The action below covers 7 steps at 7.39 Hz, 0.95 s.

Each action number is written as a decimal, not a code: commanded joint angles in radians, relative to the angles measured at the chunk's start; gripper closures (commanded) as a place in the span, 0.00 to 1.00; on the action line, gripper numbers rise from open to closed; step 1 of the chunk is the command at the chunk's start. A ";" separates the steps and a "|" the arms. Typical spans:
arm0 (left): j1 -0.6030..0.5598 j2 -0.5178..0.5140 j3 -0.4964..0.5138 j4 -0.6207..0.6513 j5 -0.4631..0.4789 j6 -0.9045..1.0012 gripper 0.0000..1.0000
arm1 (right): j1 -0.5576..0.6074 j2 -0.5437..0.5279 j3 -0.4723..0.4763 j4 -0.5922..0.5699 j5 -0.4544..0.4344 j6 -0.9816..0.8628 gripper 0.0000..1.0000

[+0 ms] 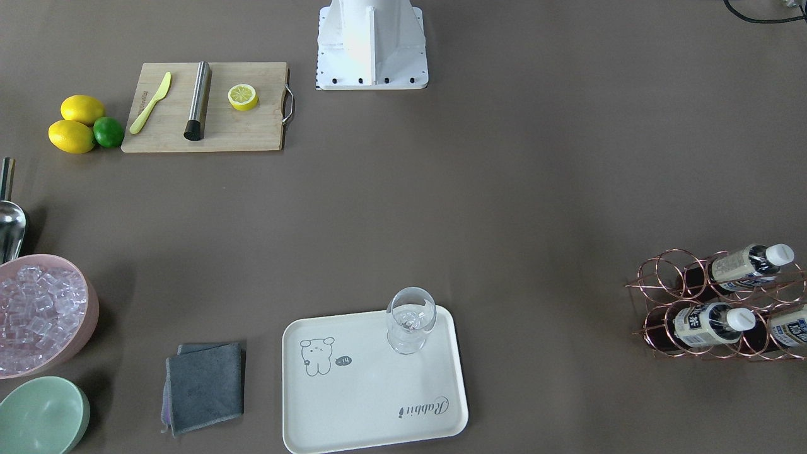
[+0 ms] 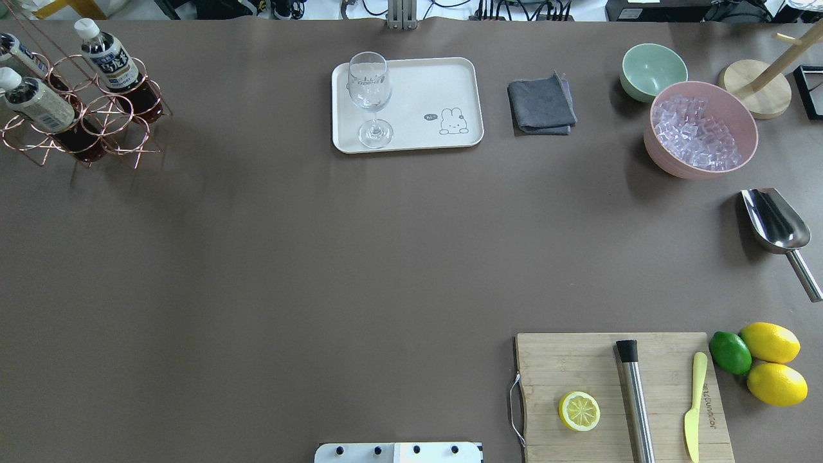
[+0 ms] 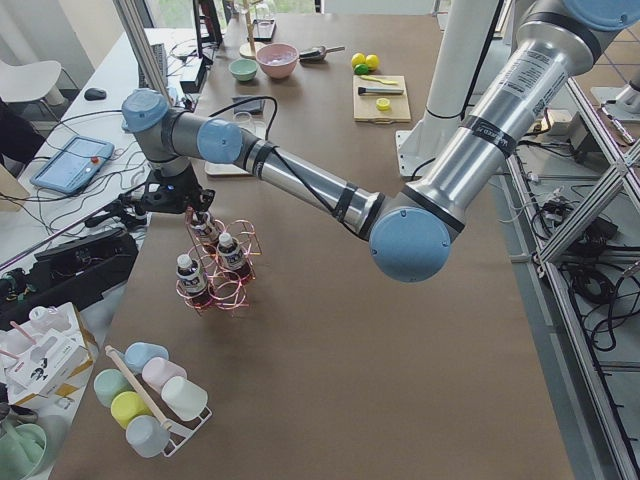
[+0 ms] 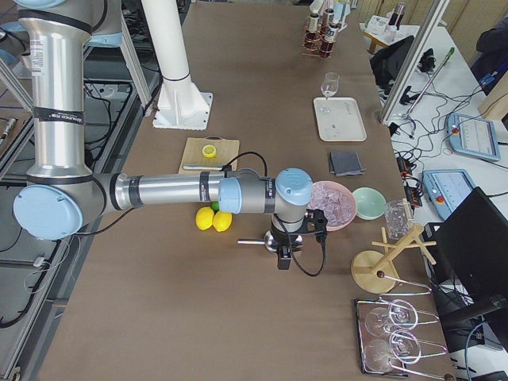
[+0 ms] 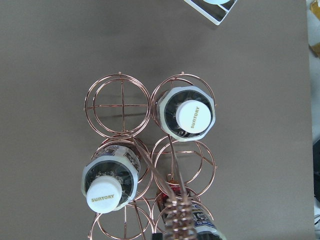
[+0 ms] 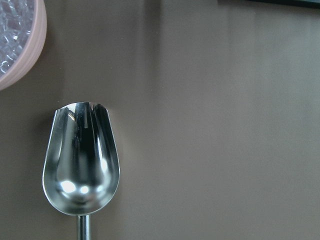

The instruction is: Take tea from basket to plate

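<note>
Three tea bottles (image 5: 192, 116) stand in the copper wire basket (image 5: 122, 105), well apart from the plate (image 1: 372, 403). The left gripper (image 3: 196, 212) hangs above them, the right gripper (image 4: 283, 255) above the scoop (image 6: 81, 165); the jaw state of either cannot be told. Risk: a skewed lift snags the rings and drags the basket; careless placement topples the plate's wine glass (image 1: 411, 318).

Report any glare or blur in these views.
Front-facing view: the robot base is blown out white. Right wrist view: bright glints on the scoop. Left wrist view: the nearest wire of the basket is blurred.
</note>
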 commanded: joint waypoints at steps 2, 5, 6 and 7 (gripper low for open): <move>0.066 -0.043 -0.399 0.386 0.030 -0.210 1.00 | 0.000 0.000 0.000 0.000 0.001 0.001 0.00; 0.137 -0.143 -0.482 0.415 0.025 -0.440 1.00 | 0.000 0.000 -0.017 0.002 0.003 0.001 0.00; 0.186 -0.158 -0.544 0.420 0.023 -0.518 1.00 | 0.000 0.000 -0.018 0.003 0.003 -0.001 0.00; 0.227 -0.198 -0.575 0.422 0.023 -0.607 1.00 | 0.000 0.000 -0.014 0.002 0.005 0.001 0.00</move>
